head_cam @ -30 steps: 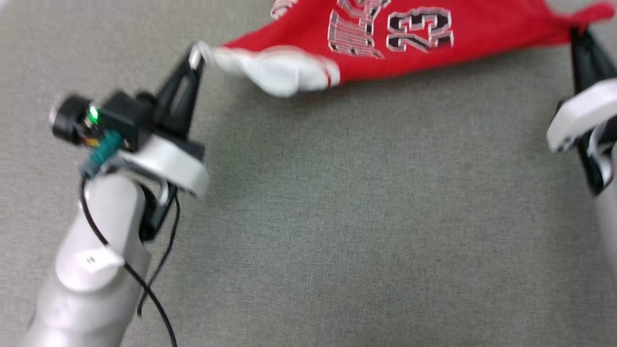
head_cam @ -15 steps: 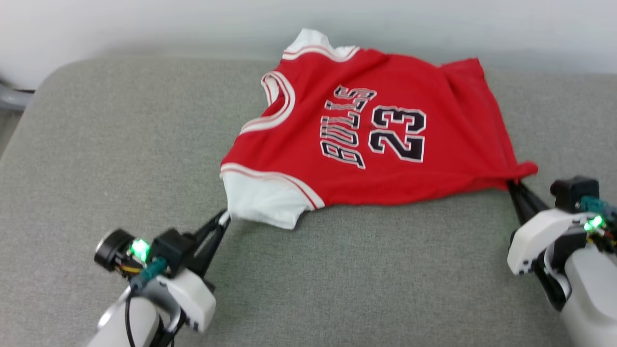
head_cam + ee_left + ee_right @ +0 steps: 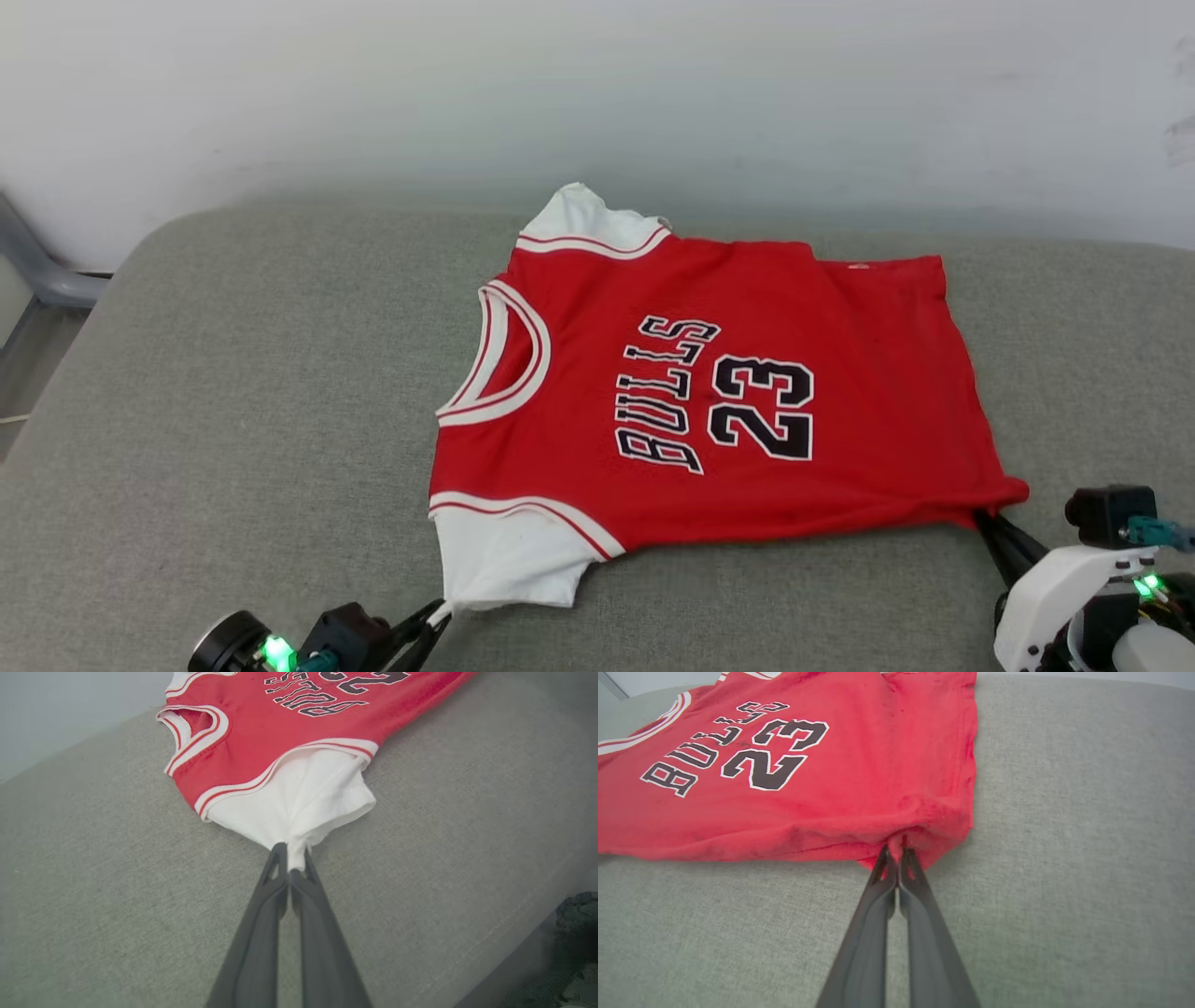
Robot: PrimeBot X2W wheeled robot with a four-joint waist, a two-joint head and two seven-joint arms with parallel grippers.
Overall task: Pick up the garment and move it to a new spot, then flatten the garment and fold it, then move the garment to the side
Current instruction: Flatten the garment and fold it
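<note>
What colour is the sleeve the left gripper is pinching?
The sleeve is white, clearest in the left wrist view.

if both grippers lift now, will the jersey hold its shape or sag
Likely floppy: the garment bunches into puckers where the left gripper and right gripper pinch it, so its middle would probably sag. It looks thin and light, lying flat.

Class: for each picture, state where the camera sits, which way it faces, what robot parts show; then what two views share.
Head view: on the head, facing down at the jersey on the cushion; left gripper and right gripper at bottom corners.
Left wrist view: from that wrist along shut fingers to the white sleeve.
Right wrist view: from that wrist along shut fingers to the red hem corner.
Both wrist views share the BULLS 23 lettering.
</note>
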